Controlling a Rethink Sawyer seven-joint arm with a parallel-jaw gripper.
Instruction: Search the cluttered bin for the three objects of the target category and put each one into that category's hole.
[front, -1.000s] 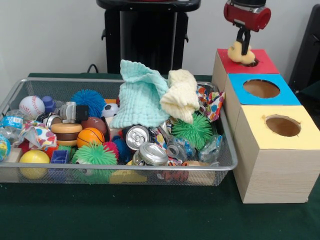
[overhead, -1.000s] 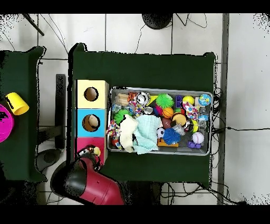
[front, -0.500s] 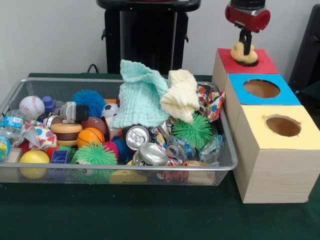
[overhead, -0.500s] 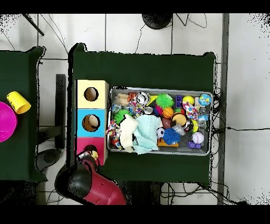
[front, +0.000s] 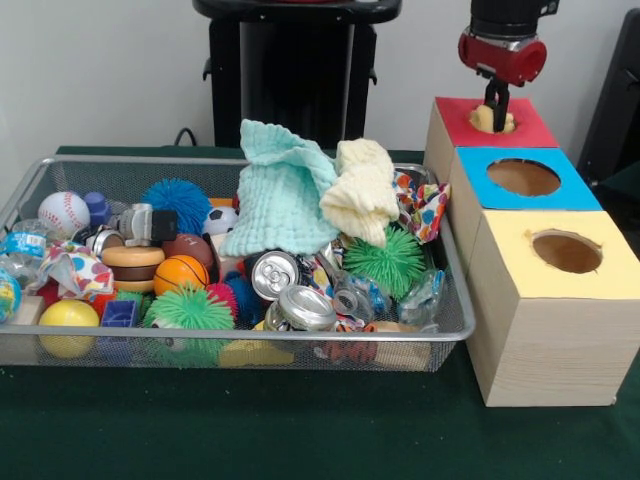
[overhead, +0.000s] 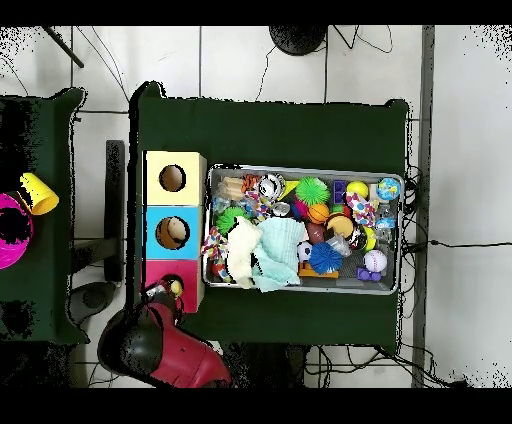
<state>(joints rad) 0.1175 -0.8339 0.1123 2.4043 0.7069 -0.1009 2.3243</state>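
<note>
My gripper (front: 493, 108) hangs over the round hole of the red-topped box (front: 530, 128), fingers close together, shut on a pale yellow soft object (front: 482, 120) that sits partly down in the hole. From above, the gripper (overhead: 170, 291) and the yellow object (overhead: 177, 288) lie at the red box (overhead: 192, 274). The wire bin (front: 230, 343) holds a mint cloth (front: 280, 195), a cream cloth (front: 362, 190), spiky balls, sports balls and cans.
A blue-topped box (front: 560, 195) and a yellow-topped box (front: 600, 285) stand in a row with the red one, right of the bin. Something pale lies inside the blue box's hole (overhead: 173, 233). A yellow cup (overhead: 39, 193) and a magenta plate (overhead: 8, 232) sit on a side table.
The gripper has come down toward the red box, and the yellow object has sunk from above the hole into it.
</note>
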